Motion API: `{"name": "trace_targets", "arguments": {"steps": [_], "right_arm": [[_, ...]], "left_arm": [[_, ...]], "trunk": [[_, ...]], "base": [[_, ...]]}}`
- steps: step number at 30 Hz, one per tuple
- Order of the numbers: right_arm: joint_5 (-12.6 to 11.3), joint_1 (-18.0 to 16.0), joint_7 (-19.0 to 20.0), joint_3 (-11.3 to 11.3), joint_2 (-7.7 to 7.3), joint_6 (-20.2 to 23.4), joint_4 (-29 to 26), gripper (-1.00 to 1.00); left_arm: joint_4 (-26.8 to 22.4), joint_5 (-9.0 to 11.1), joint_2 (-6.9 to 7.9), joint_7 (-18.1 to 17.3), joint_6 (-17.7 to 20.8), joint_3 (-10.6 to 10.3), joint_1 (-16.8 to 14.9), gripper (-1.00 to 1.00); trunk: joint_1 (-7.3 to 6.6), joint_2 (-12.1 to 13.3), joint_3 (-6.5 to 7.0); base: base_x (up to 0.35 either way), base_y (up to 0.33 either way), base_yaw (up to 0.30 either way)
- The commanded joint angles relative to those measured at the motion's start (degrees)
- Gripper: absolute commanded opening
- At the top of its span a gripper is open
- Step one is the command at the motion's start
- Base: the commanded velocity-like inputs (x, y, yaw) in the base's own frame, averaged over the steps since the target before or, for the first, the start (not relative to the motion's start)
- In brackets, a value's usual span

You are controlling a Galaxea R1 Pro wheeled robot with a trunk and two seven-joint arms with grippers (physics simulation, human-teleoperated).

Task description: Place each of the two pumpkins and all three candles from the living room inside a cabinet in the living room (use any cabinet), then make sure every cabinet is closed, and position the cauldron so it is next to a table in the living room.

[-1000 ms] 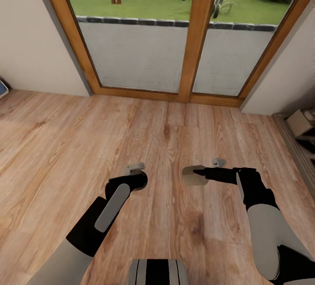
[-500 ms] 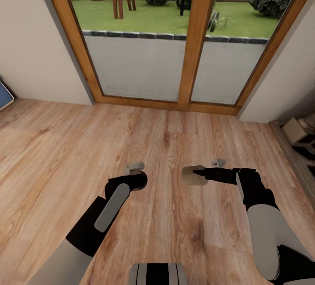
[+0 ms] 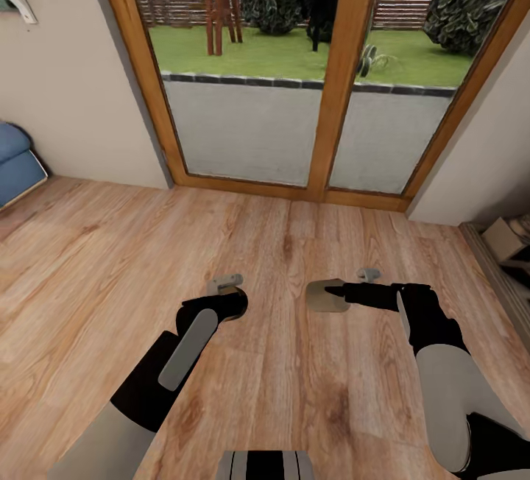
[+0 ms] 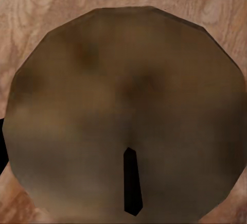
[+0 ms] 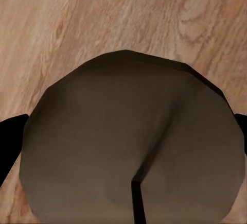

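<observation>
The floor (image 3: 88, 274) is warm tan wood with darker grain and knots. The door frame (image 3: 340, 75) is orange-brown, the wall (image 3: 59, 97) beige. The candle (image 4: 123, 110) in the left claw is mottled brown with a black wick; the right candle (image 5: 134, 147) is grey-brown. A blue sofa (image 3: 15, 160) lies well left.

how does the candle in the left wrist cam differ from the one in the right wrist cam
The left candle looks warm, mottled brown, while the right candle looks a duller grey-brown. The left candle takes up more of its picture, whereas the right candle leaves more of the wooden floor visible. Both are faceted round tops with a dark wick, seen top-on over the floor.
</observation>
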Motion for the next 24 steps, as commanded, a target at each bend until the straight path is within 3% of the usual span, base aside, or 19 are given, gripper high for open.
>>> {"name": "trace_targets", "arguments": {"steps": [1, 11, 24], "right_arm": [[0.03, 0.01, 0.00, 0.01, 0.00, 0.01, 0.00, -1.00], [0.03, 0.01, 0.00, 0.01, 0.08, -0.04, 0.44, -1.00], [0.03, 0.01, -2.18, 0.01, 0.18, -0.07, 1.04, -1.00]], "left_arm": [[0.01, -0.05, 0.00, -0.04, 0.10, 0.00, 0.00, -1.00], [-0.29, 0.08, 0.00, -0.04, 0.08, 0.24, 0.00, -1.00], [-0.21, 0.17, 0.05, -0.05, 0.00, 1.23, 0.00, -1.00]], "trunk": [[-0.02, 0.02, 0.27], [-0.28, 0.15, 2.58], [-0.61, 0.33, 5.46]], "base": [[0.000, 0.000, 0.262], [0.000, 0.000, 0.136], [0.000, 0.000, 0.254]]}}
